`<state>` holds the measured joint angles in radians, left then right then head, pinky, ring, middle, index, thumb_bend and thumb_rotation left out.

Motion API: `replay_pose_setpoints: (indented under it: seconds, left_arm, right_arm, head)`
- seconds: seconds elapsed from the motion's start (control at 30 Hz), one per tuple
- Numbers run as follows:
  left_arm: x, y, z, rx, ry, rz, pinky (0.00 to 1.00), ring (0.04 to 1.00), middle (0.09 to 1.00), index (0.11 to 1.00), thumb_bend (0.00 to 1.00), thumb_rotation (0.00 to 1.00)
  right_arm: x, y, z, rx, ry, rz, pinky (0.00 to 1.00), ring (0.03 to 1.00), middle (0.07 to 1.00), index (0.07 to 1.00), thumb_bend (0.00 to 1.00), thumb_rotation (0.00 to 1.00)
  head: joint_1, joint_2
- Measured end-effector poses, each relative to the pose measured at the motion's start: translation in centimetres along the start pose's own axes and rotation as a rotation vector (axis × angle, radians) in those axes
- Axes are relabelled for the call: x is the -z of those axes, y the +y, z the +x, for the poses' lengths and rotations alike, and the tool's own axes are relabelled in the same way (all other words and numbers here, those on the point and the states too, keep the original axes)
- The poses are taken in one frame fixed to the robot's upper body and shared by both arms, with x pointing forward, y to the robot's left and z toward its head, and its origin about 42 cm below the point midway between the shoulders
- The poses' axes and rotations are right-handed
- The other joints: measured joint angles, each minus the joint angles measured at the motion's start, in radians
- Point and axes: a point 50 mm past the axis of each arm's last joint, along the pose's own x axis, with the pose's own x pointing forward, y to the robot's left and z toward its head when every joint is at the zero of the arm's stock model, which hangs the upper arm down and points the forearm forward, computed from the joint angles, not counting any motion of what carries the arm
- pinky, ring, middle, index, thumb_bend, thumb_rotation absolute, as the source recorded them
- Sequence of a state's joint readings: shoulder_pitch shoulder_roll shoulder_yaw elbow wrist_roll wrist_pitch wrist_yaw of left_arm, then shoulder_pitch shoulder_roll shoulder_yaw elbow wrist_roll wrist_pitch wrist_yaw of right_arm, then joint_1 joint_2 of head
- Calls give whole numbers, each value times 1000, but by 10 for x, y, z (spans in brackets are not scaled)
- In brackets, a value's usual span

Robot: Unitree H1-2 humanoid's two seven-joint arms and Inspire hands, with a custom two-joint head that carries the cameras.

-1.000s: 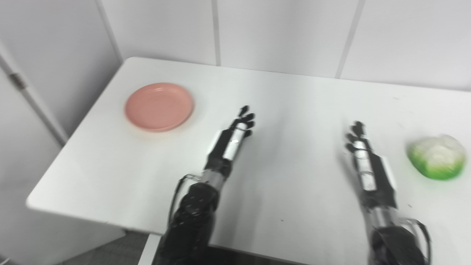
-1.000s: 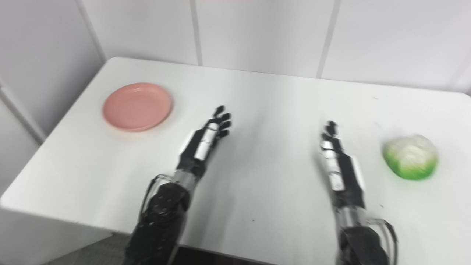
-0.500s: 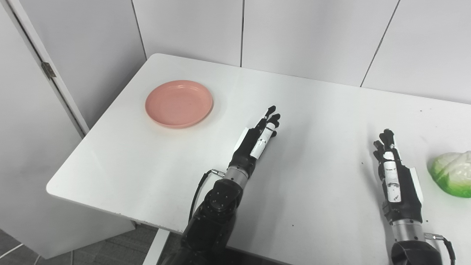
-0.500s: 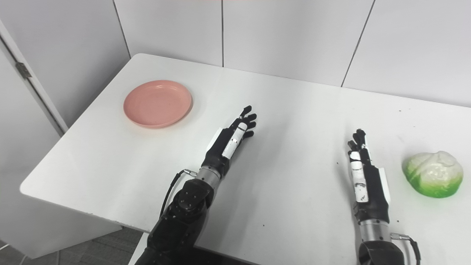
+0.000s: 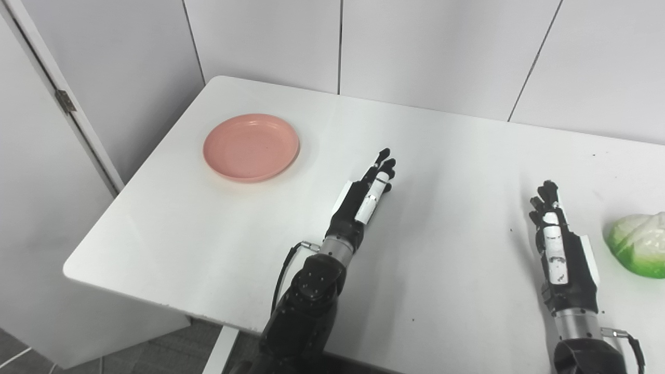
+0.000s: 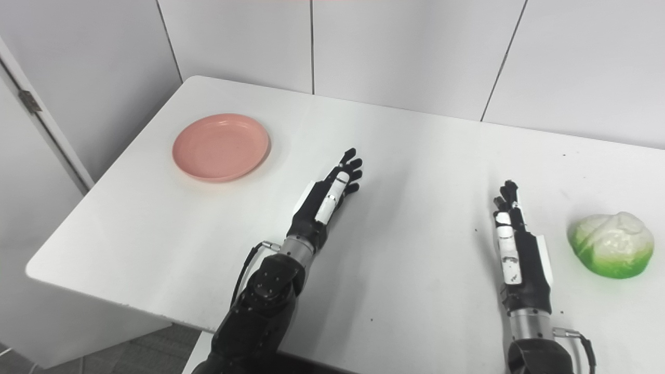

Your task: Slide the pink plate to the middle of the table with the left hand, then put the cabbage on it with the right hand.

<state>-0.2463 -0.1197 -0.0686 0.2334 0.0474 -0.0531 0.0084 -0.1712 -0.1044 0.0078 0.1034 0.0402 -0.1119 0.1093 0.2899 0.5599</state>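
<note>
A round pink plate [image 5: 251, 146] lies on the far left of the white table [image 5: 447, 156], holding nothing. A green and white cabbage [image 6: 612, 244] sits at the right side of the table. My left hand [image 5: 363, 197] hovers over the table's middle, open with fingers stretched out, well to the right of the plate and apart from it. My right hand [image 6: 513, 243] is open too, fingers straight, a short gap left of the cabbage and not touching it.
White wall panels [image 5: 426, 47] stand behind the table. A door with a hinge [image 5: 65, 101] is at the left. The table's left front corner [image 5: 70, 267] drops off to grey floor. A few dark specks mark the tabletop.
The camera swung and steadied after the blurred first frames, shifting the whole picture. Over the last half second both hands, the plate and the cabbage have hardly moved.
</note>
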Motion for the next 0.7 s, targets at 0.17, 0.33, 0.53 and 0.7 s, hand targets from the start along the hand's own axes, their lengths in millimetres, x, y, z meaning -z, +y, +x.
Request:
replay_pose_setpoints:
  seconds: [0.17, 0.33, 0.53, 0.7]
  left_arm:
    - [-15, 12, 0, -44, -51, -41, 943, 941, 954, 960, 453, 1000]
    - [-51, 19, 10, -61, -142, -66, 982, 951, 969, 974, 480, 1000]
    - [-94, 27, 21, -91, -240, -67, 963, 963, 979, 975, 480, 1000]
    - [-117, 51, 25, -143, -297, -51, 948, 951, 965, 964, 463, 1000]
  right_arm:
    - [1, -1, 3, -5, 3, 3, 1000, 995, 1000, 1000, 333, 1000]
    - [1, -2, 5, -4, 5, 3, 1000, 995, 1000, 1000, 314, 1000]
    - [1, -1, 6, -5, 1, 0, 1000, 996, 1000, 1000, 317, 1000]
    - [1, -1, 6, -9, -5, 1, 1000, 1000, 1000, 1000, 314, 1000]
  head:
    - [3, -2]
    - [9, -2]
    - [20, 2]
    - [26, 3]
